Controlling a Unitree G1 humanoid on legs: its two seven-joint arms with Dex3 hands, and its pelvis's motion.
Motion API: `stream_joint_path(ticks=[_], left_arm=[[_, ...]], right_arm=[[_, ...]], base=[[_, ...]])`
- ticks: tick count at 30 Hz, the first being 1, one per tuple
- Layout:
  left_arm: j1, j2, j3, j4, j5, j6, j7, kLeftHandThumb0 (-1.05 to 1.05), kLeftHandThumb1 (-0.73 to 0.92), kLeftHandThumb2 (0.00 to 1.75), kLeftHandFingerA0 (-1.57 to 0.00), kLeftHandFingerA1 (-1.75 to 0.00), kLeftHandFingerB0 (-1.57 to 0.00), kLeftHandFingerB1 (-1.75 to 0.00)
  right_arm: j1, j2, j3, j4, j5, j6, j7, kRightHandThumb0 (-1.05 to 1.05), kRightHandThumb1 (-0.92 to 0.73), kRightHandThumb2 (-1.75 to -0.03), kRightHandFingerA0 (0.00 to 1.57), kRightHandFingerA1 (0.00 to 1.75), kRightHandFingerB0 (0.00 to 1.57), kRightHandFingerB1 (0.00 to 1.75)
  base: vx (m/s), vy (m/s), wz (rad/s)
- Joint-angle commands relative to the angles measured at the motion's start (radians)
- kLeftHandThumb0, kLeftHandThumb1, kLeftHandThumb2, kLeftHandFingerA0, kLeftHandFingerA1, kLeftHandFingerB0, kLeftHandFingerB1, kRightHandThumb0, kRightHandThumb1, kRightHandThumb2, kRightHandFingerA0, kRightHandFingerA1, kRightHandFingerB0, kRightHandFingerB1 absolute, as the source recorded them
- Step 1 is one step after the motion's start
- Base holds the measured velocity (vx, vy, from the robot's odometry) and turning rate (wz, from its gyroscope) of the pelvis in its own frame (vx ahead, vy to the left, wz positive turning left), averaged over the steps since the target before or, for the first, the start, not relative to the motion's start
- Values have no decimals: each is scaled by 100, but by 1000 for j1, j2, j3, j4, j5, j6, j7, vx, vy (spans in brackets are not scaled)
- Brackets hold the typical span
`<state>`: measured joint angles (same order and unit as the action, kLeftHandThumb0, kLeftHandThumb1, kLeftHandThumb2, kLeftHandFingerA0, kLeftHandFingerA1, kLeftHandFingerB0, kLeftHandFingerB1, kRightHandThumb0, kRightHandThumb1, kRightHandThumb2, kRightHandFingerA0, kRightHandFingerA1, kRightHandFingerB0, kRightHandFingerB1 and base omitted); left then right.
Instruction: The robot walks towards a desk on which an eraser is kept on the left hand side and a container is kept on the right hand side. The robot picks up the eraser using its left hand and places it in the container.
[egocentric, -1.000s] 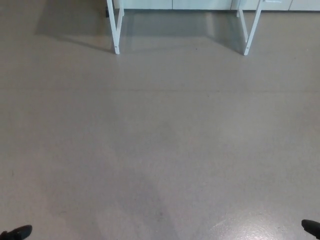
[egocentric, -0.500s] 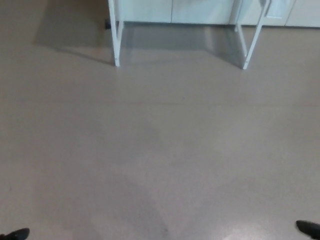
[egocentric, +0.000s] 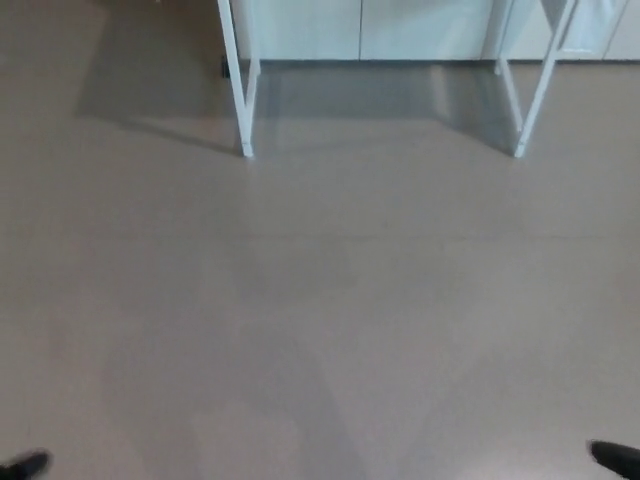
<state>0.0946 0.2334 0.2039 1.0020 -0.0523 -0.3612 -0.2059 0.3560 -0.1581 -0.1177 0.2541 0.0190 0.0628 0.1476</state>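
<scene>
All I get of my bot is 2 black bits. Left hand (egocentric: 25, 465) and right hand (egocentric: 615, 458), both rounded, matte.

A bare grey-brown floor (egocentric: 320, 300) fills most of the head view. At the top, two white legs of the counter stand on it, the left leg (egocentric: 240, 90) and the right leg (egocentric: 525, 90), with pale cabinet fronts (egocentric: 370, 28) behind. Dark tips of the left hand (egocentric: 24, 466) and right hand (egocentric: 615, 458) show at the bottom corners.

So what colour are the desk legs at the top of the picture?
White. The desk legs stand against the grey-brown floor, clearest in the head view.
</scene>
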Motion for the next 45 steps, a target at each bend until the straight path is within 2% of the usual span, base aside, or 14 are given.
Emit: stream_joint_path(ticks=[1, 4, 5, 6, 7, 8, 9, 10, 11, 12, 33, 34, 35, 45], left_arm=[[9, 14, -4, 6, 6, -46, 4, -21, 11, 111, 0, -120, -11, -74], [8, 19, -14, 11, 14, -39, 11, -23, 12, 109, 0, -123, -13, -73], [10, 22, -16, 16, 16, -47, 9, -23, 17, 97, -27, -75, -18, -62], [12, 20, -15, 16, 13, -42, 6, -23, 15, 104, 0, -121, -15, -72], [15, 23, -24, 16, 24, -46, 15, -25, 18, 101, 0, -121, -15, -72], [18, 23, -26, 12, 25, -46, 15, -23, 18, 96, -27, -74, -20, -62], [19, 23, -27, 12, 22, -45, 14, -23, 18, 96, -27, -74, -20, -62], [21, 24, -32, 10, 27, -45, 14, -26, 18, 101, 0, -123, -16, -71], [21, 24, -35, 12, 30, -51, 16, -23, 18, 95, -28, -74, -20, -62], [25, 22, -43, 11, 35, -54, 20, -30, 17, 100, 0, -125, -17, -72], [207, -11, -153, 111, 116, -189, 116, -42, 22, 81, -26, -106, -27, -65], [208, -12, -156, 123, 116, -197, 114, -43, 22, 81, -26, -104, -28, -65], [211, -16, -162, 127, 122, -214, 120, -34, 22, 80, -19, -121, -28, -66], [124, -44, -165, 198, 126, -198, 154, -39, 27, 76, -17, -114, -28, -63]], right_arm=[[-4, -2, -14, 2, 21, -19, 7, -2, -32, -79, 45, 63, 24, 54], [-7, 0, -14, 7, 19, -24, 8, -1, -31, -79, 46, 63, 26, 55], [-9, 1, -13, 12, 18, -24, 7, -2, -32, -79, 46, 63, 25, 55], [-9, 1, -12, 11, 18, -21, 9, -2, -32, -79, 46, 63, 25, 54], [-10, 1, -11, 11, 18, -20, 10, -3, -32, -79, 46, 63, 25, 54], [-10, -1, -9, 14, 15, -23, 10, -3, -31, -79, 46, 63, 25, 54], [-10, -2, -8, 16, 14, -25, 9, -3, -31, -79, 46, 63, 25, 54], [-7, -5, -4, 8, 8, -22, 9, -4, -32, -79, 46, 63, 25, 54], [-7, -4, -3, 8, 9, -25, 7, -3, -31, -79, 46, 63, 25, 54], [-6, -5, -6, 9, 12, -26, 9, -3, -31, -79, 46, 63, 25, 55], [189, -26, 10, 38, 4, -95, 48, -4, -29, -78, 47, 64, 23, 54], [180, -27, 11, 72, 2, -111, 47, -4, -29, -78, 46, 63, 23, 54], [184, -29, 11, 74, 1, -124, 48, -4, -30, -78, 48, 64, 24, 54], [147, -31, 0, 100, 28, -115, 52, -3, -29, -78, 45, 64, 24, 55]], base=[[548, 5, 45], [360, -124, 9], [277, -81, 5], [358, -29, -1], [369, 8, -9], [361, 75, -12], [347, 115, -22], [303, 144, -26], [343, 172, -28], [463, 236, -8], [344, 73, -4], [329, -132, -8], [253, -97, -2], [308, 81, -9]])
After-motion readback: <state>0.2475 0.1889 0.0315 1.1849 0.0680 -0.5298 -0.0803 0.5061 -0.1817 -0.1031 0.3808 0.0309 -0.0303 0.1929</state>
